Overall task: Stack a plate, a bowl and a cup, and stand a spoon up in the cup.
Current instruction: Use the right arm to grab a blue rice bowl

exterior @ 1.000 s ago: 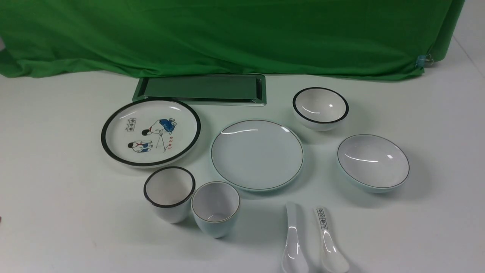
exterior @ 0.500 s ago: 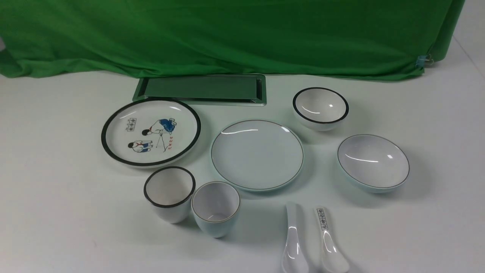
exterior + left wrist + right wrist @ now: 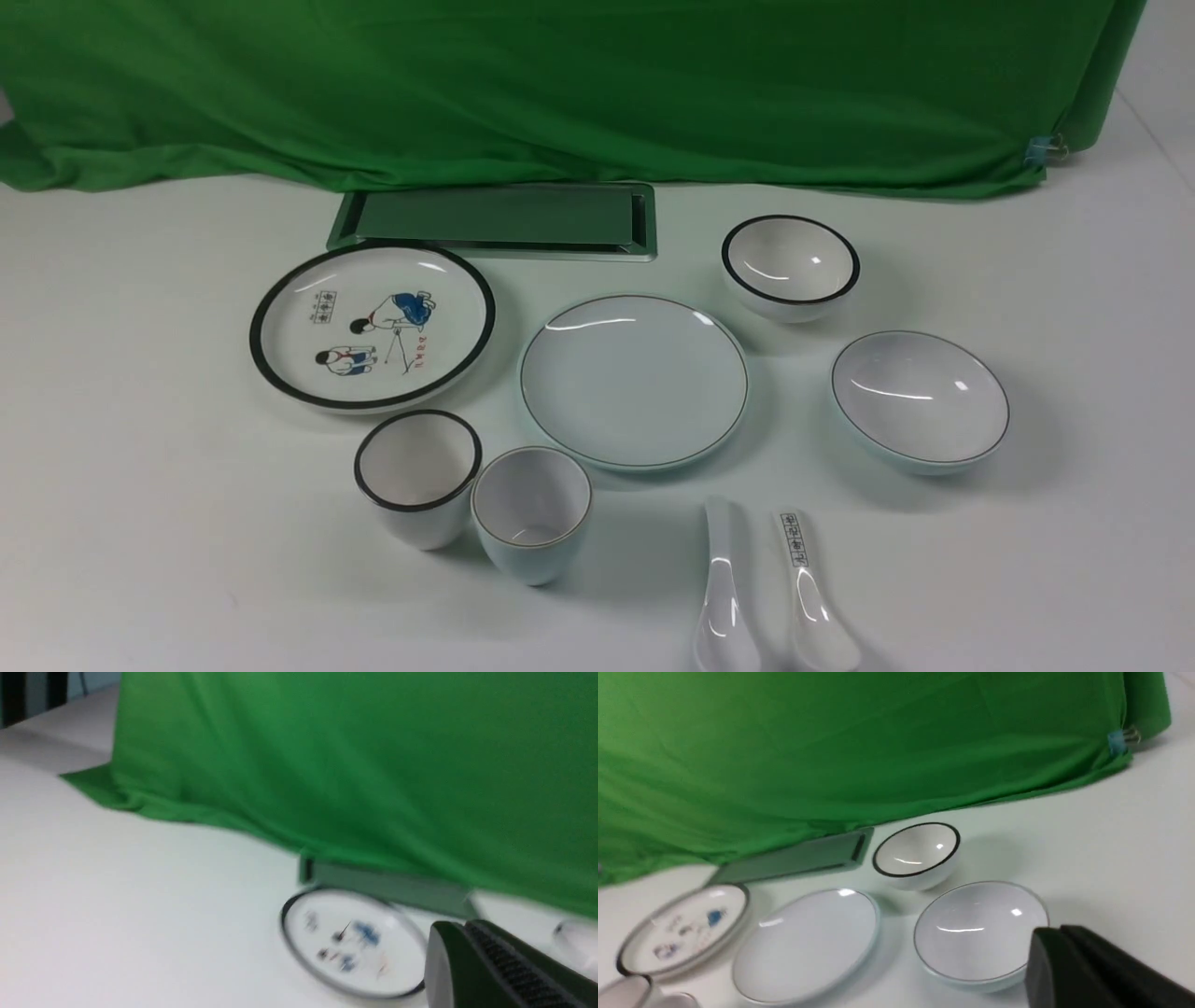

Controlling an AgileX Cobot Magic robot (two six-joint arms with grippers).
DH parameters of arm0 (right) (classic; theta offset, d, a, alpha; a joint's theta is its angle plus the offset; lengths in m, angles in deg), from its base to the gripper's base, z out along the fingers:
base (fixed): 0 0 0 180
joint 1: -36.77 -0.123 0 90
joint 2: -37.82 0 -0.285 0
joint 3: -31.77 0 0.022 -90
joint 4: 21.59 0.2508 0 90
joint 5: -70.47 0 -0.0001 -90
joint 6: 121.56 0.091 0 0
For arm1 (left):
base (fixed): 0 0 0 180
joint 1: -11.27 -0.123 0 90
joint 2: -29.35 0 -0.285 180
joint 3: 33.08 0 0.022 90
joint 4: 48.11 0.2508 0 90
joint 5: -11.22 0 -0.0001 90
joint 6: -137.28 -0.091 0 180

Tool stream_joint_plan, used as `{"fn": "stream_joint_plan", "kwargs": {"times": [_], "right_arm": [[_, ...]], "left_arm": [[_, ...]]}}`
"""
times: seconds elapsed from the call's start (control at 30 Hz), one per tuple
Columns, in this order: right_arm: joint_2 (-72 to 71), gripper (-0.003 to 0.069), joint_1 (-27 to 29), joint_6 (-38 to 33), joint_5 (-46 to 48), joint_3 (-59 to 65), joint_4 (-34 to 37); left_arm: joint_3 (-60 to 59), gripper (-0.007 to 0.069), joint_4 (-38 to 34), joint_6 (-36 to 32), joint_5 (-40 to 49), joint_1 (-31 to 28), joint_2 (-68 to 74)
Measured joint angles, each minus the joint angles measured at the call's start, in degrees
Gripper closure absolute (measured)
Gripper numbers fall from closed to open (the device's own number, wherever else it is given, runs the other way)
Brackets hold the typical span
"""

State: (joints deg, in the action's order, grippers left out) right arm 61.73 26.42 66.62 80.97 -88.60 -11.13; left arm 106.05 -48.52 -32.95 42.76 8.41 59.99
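The plain plate (image 3: 633,381) lies mid-table with the wide shallow bowl (image 3: 920,399) to its right. In front of the plate stands the thin-rimmed cup (image 3: 530,513), and the plain white spoon (image 3: 724,597) lies at the near edge. Neither gripper appears in the front view. In the right wrist view my right gripper (image 3: 1059,929) is shut and empty, just beside the bowl's (image 3: 976,928) rim, with the plate (image 3: 808,942) further off. My left gripper (image 3: 462,926) is shut and empty in a blurred left wrist view.
A cartoon plate (image 3: 372,325), a black-rimmed cup (image 3: 417,476), a black-rimmed bowl (image 3: 790,266) and a printed spoon (image 3: 808,588) lie among the task's pieces. A metal panel lies flat at the back, before the green cloth (image 3: 560,84).
A small dark speck at the left edge of the front view is gone. None of the tableware has moved.
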Motion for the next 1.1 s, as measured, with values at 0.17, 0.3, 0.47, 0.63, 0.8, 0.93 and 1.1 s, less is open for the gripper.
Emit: {"fn": "stream_joint_plan", "kwargs": {"times": [0.17,0.3,0.47,0.63,0.8,0.93,1.1], "right_arm": [[19.81,0.0645,-0.04,-19.15,14.50,-18.04,0.00],[30.48,0.0645,-0.04,-23.71,24.43,-26.14,0.00],[47.14,0.0641,-0.11,-27.30,35.16,-35.33,0.00],[59.42,0.0599,-0.11,-26.65,35.68,-41.78,-0.05],[70.45,0.0406,-0.05,-22.27,33.55,-48.93,-2.52],[77.06,0.0246,1.05,-19.55,31.82,-53.31,-3.97],[84.14,0.0200,2.80,-17.52,29.00,-56.88,-4.23]], "left_arm": [[12.89,0.0652,-1.34,-13.82,16.32,3.14,18.62],[16.57,0.0652,-2.03,-16.85,19.11,9.16,25.47],[21.12,0.0652,-2.40,-21.17,23.35,21.33,36.57],[26.79,0.0652,-2.63,-21.92,24.20,27.77,47.34],[31.49,0.0652,-2.91,-22.03,24.20,29.92,54.07],[31.89,0.0652,-3.02,-22.49,23.75,30.21,55.58],[31.89,0.0652,-3.10,-24.15,21.40,30.25,56.09]]}}
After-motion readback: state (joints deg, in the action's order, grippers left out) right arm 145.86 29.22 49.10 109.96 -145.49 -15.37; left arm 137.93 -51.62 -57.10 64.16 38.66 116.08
